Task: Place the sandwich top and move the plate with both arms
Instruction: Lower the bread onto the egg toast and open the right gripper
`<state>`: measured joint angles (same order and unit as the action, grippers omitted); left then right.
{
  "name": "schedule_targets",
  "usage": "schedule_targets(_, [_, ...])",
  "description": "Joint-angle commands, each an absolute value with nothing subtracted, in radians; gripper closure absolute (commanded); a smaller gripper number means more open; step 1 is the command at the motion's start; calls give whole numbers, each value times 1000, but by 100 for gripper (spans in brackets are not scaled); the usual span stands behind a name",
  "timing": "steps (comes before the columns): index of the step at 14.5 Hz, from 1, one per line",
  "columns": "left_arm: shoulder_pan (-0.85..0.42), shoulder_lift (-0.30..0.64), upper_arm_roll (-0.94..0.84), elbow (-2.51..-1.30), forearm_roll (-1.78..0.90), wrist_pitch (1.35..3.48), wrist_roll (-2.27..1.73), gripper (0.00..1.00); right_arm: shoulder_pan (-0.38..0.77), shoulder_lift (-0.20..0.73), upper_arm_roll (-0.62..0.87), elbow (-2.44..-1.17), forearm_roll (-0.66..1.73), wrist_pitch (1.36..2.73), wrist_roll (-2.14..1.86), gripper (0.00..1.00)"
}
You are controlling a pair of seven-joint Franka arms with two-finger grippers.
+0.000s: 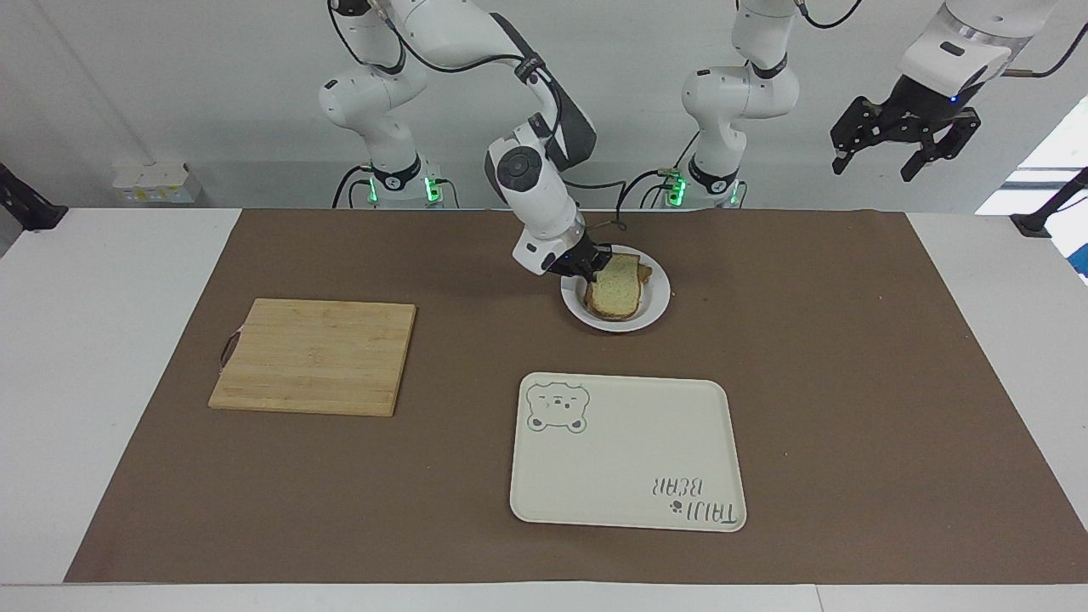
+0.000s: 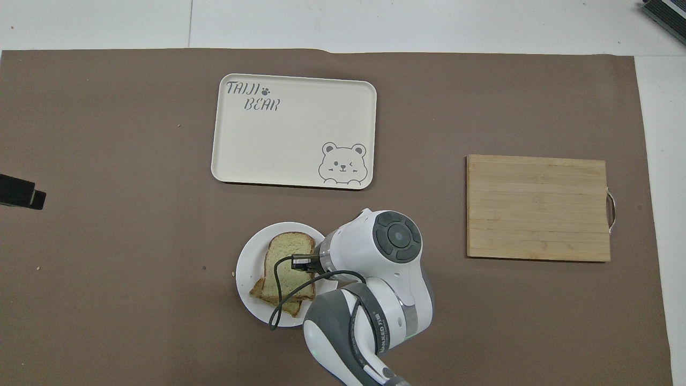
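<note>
The sandwich top (image 1: 618, 293) (image 2: 284, 265), a pale bread slice, lies over the stack on the small white plate (image 1: 656, 304) (image 2: 247, 268). My right gripper (image 1: 595, 270) (image 2: 306, 262) is shut on the slice's edge at the side toward the right arm's end of the table. A corner of the darker bottom slice (image 1: 644, 272) (image 2: 292, 307) pokes out underneath. My left gripper (image 1: 875, 166) waits open, high in the air at the left arm's end, with nothing in it. In the overhead view only a black tip of the left gripper (image 2: 21, 192) shows at the frame's edge.
A cream tray with a bear drawing (image 1: 629, 450) (image 2: 295, 131) lies farther from the robots than the plate. A wooden cutting board (image 1: 314, 357) (image 2: 538, 206) sits toward the right arm's end. A brown mat covers the table.
</note>
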<state>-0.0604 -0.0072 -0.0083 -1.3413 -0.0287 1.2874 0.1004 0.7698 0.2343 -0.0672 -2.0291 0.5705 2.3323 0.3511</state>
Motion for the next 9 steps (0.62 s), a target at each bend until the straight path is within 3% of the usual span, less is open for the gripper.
schedule_targets(1, [-51,-32,-14,-1371,-32,1295,106,0,781,233,-72,-2037,606,2353,356,100])
schedule_targets(2, [-51,-32,-14,-1371,-32,1295,106,0,778,236,-72,-2034,606,2347,347,71])
schedule_targets(3, [-51,-32,-14,-1370,-32,1295,106,0,776,238,-72,-2033,604,2345,347,16])
schedule_targets(4, [-51,-32,-14,-1371,-32,1295,106,0,778,238,-74,-2028,588,2347,351,0])
schedule_targets(9, [-51,-32,-14,-1370,-32,1295,106,0,677,207,-84,-1985,451,2329,350,0])
